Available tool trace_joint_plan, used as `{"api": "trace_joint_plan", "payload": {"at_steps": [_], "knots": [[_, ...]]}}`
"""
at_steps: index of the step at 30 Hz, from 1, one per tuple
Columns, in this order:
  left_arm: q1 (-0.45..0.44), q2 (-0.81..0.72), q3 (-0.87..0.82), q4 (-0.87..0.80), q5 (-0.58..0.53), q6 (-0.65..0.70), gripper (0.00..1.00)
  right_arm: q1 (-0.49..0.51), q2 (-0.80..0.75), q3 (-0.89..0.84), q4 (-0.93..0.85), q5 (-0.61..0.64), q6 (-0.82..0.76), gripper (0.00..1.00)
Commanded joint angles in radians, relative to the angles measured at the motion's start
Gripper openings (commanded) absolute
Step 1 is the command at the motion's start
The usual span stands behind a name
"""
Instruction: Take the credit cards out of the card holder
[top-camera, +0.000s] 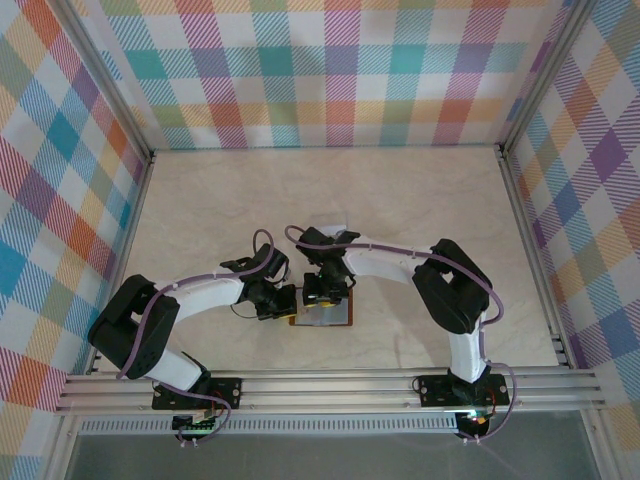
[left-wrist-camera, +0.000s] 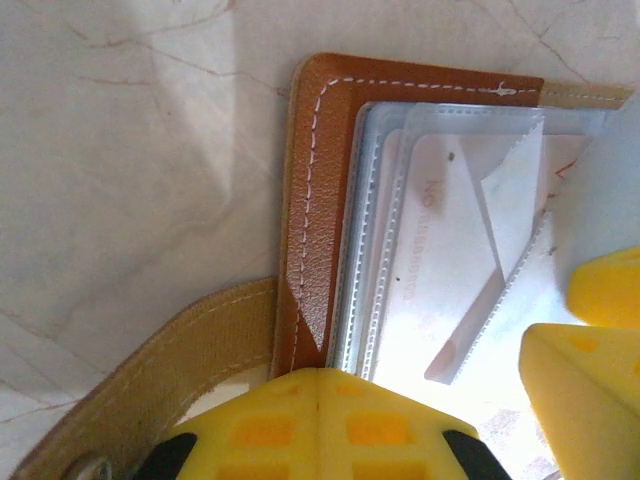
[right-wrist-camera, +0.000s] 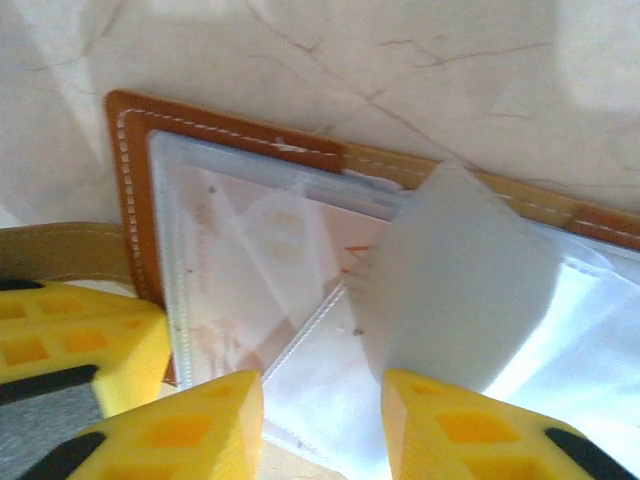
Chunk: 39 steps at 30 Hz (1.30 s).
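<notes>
The left gripper's (left-wrist-camera: 318, 388) yellow fingers were pressed together at the left edge of the card holder (left-wrist-camera: 310, 200). Whether they nipped the leather could not be told. The right gripper (right-wrist-camera: 322, 392) stood with its jaws parted and a clear gap between them. A pale card (right-wrist-camera: 465, 270), tilted up from the open holder, rested against its right-hand finger (right-wrist-camera: 470, 430) without being pinched. The left wrist camera caught the holder's tan strap (left-wrist-camera: 170, 370) running off to the lower left from the brown stitched cover. It also showed clear plastic sleeves (left-wrist-camera: 385, 200) layered over a printed card (left-wrist-camera: 440, 250) lettered in orange, with the other arm's fingers crowding in from the right. The right wrist camera showed the raised pale card blocking much of the sleeves behind it, and the left gripper's finger sat just beside the holder's corner. From overhead, the two arms met nose to nose above the holder, which lay open on the marble-patterned table (top-camera: 400, 200) near its front edge, largely covered by both grippers. An aluminium rail (top-camera: 350, 385) carried the arm bases, and beyond the table rose walls (top-camera: 340, 70) of coloured check.
</notes>
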Motion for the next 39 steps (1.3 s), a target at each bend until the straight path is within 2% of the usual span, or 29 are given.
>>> {"api": "trace_joint_plan", "payload": {"at_steps": [1, 17, 29, 39], "knots": [[-0.011, 0.02, 0.003, -0.067, -0.019, 0.019, 0.05, 0.012, 0.029, 0.044, -0.118, 0.087, -0.027, 0.42], [-0.011, 0.024, 0.017, -0.084, -0.032, 0.027, 0.05, 0.018, 0.026, 0.059, -0.192, 0.171, -0.034, 0.61], [-0.011, -0.004, 0.049, -0.128, -0.052, 0.036, 0.05, 0.017, -0.049, 0.016, -0.228, 0.245, -0.025, 0.64], [-0.03, -0.033, 0.116, -0.165, -0.048, 0.033, 0.05, 0.016, -0.06, -0.03, -0.193, 0.236, -0.024, 0.63]]}}
